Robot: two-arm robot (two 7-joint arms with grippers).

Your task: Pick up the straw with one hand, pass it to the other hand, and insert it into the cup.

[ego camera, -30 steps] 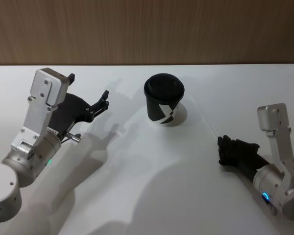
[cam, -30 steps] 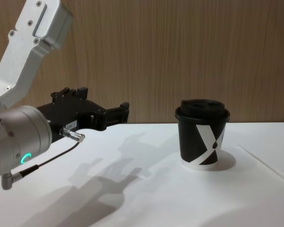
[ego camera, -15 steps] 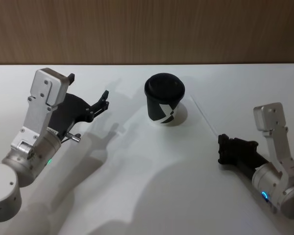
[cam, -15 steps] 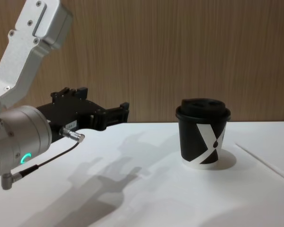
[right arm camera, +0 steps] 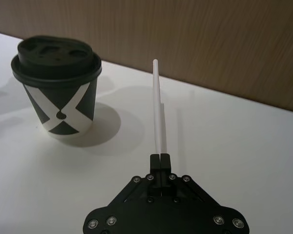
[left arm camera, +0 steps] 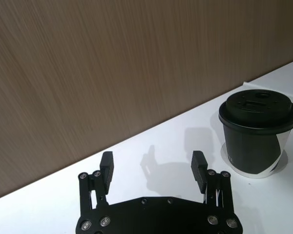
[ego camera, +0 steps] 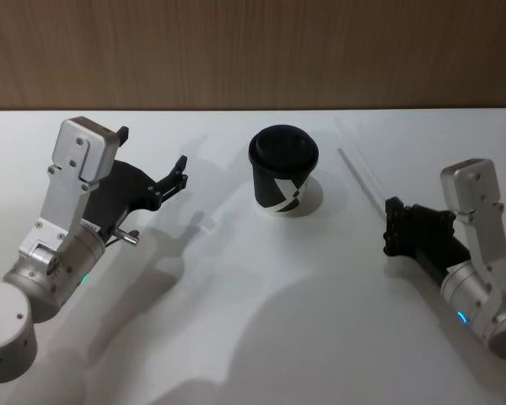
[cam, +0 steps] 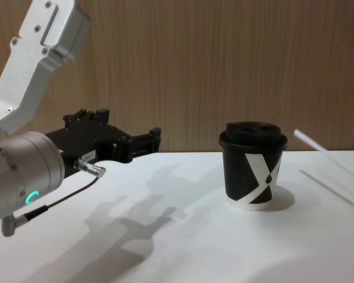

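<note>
— What is different from a second ago?

— The right end effector point(right arm camera: 160, 157) has risen and moved forward, and the straw point(right arm camera: 157, 107) has come up with it. A second ago the straw lay along the counter point(ego camera: 236, 321). Now its far end stands clear of the surface, with its shadow below it in the chest view.

— How is it held?

— The fingers are closed tight on the straw's near end. The rest sticks straight out ahead of the fingertips, tilted upward.

— Where does that leave the task?

— I judge the pick-up done and the handover next. The left end effector point(left arm camera: 154, 163) has not moved; it hangs spread wide with nothing between its fingers. The cup point(ego camera: 282, 169) stands upright with its lid on, ahead and to the left of the right end effector, ahead and to the right of the left one.

— Any writing?

— Only a white X-like mark on the cup's side, with a small drop shape at the crossing. There are no words I can read.
</note>
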